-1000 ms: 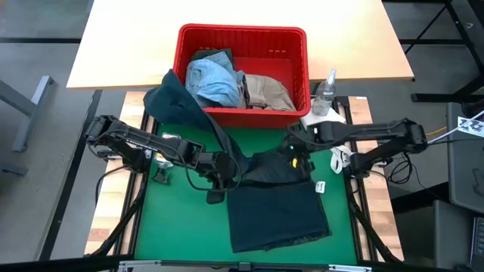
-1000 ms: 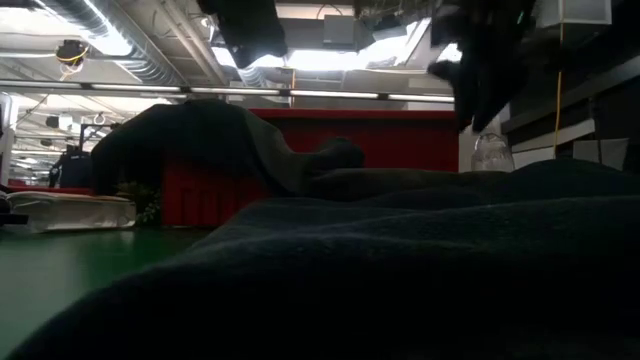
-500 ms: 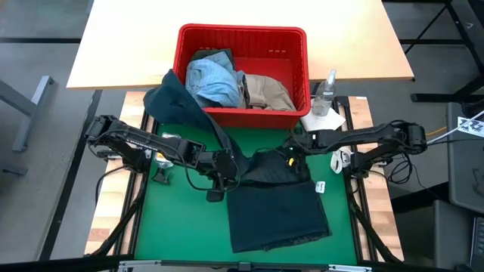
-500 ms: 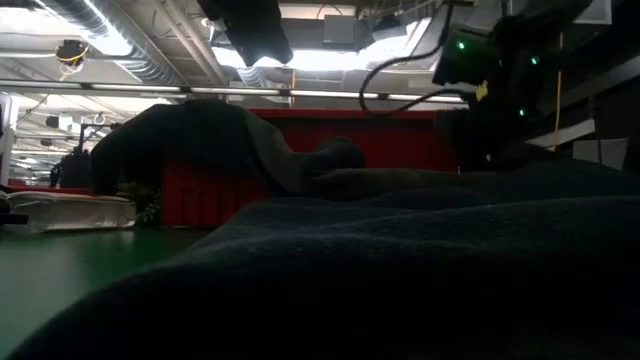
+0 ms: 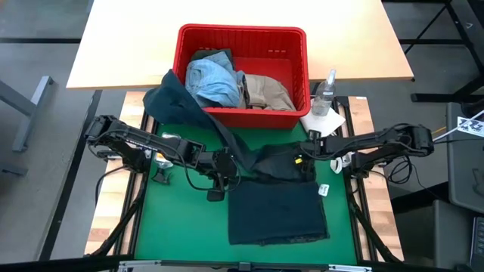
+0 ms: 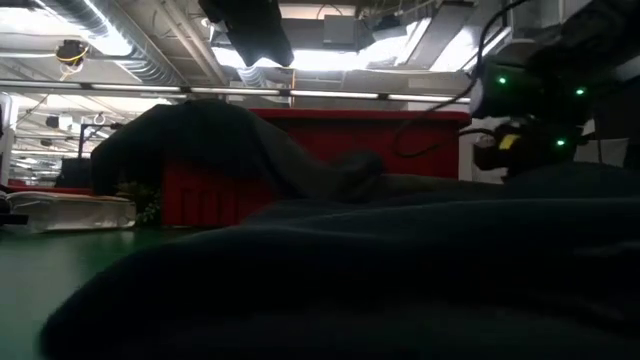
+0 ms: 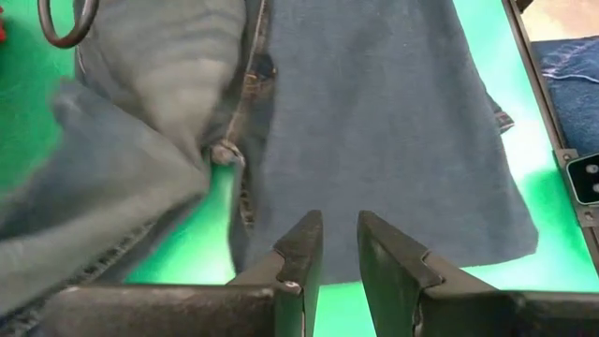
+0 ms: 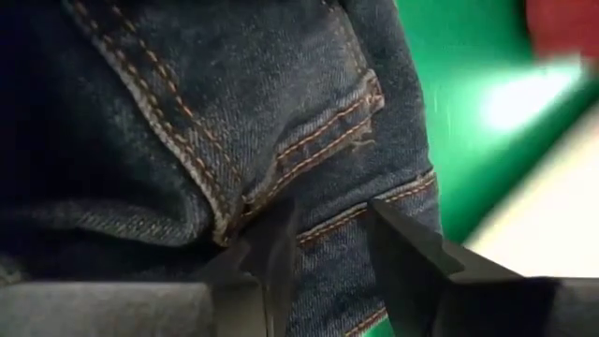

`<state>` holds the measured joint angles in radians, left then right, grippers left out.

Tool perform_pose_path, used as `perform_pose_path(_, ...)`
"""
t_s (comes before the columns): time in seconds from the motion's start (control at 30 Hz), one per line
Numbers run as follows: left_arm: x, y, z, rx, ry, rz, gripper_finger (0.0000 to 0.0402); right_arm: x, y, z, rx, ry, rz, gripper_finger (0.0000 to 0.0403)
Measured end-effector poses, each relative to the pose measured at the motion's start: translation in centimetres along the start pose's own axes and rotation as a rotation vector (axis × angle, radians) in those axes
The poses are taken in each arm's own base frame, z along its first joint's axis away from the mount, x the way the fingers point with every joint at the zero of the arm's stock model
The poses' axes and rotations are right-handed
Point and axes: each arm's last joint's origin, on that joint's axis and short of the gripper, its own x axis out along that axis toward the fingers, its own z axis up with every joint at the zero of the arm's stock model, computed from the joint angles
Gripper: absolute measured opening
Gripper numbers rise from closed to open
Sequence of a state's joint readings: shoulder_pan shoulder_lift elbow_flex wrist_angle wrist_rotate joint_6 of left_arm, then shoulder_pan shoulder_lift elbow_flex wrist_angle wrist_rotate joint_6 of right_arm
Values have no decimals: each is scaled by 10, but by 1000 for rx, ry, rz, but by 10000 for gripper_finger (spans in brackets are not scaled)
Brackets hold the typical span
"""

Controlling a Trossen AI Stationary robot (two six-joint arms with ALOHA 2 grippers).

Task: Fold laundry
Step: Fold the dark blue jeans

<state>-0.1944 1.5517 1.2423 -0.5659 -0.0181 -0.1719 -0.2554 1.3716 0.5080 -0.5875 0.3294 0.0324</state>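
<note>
High view: dark navy jeans [image 5: 276,208] lie half-folded on green mat [image 5: 174,227], waistband bunched. Left gripper [image 5: 224,170] & right gripper [image 5: 302,155] at its two ends, fingers slightly apart, nothing clamped. Light blue denim [image 5: 212,79] + khaki piece [image 5: 268,91] wait in red basket [image 5: 242,38]; most folding's left.

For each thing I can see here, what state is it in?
Dark jeans: partly folded on the green mat.
Left gripper: at the jeans' left edge, fingers a little apart.
Right gripper: over the jeans' waist, open.
Red basket: holding light blue denim and a beige piece.
</note>
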Motion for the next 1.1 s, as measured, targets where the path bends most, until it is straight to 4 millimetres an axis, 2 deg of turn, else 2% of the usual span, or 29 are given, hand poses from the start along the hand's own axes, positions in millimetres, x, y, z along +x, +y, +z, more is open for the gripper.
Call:
perform_pose_path(0.17,0,1,0,-3,2,4,66,0,-1,-10,85,97,-24,136)
perform_pose_path(0.27,-10,4,0,-10,-3,11,66,-2,-2,-15,112,157,-32,136)
perform_pose_path(0.53,-66,23,-8,-51,-44,200,66,-13,-5,-26,88,350,-48,136)
perform_pose_path(0.73,-106,36,-16,-85,-106,359,66,-14,-5,-26,86,357,-33,136)
perform_pose_path(0.97,-138,45,-22,-119,-202,454,66,-14,-5,-26,106,363,-31,136)
perform_pose_path(1.1,-150,50,-24,-142,-244,539,66,-17,-5,-32,162,436,4,136)
